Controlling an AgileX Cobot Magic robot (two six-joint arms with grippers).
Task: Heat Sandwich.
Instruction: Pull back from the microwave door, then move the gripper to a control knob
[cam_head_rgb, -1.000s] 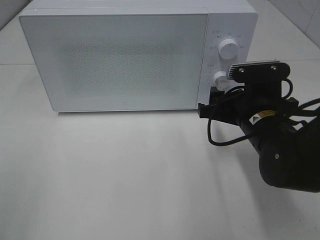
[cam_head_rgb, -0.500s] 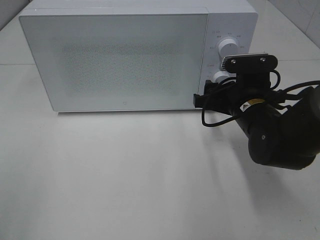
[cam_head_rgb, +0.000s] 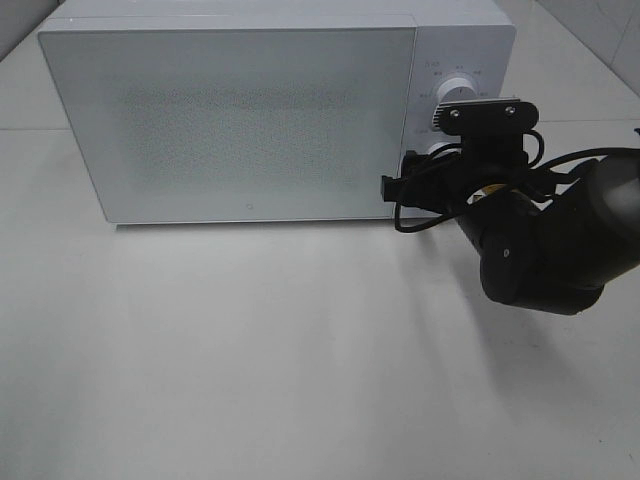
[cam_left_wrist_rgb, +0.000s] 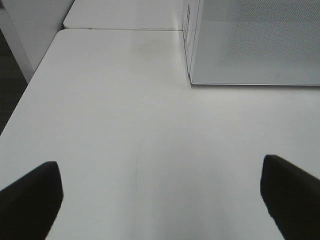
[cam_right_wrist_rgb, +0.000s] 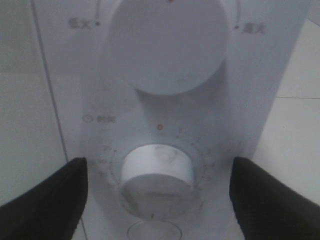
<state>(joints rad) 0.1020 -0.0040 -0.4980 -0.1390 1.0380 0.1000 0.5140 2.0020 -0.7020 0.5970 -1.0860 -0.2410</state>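
Sandwich shows nowhere; likely it lies behind the shut door of the microwave. The lower dial sits straight ahead of the right gripper, between its spread, empty fingers, untouched. The left gripper hangs wide open, holding nothing, over the table at the near left.
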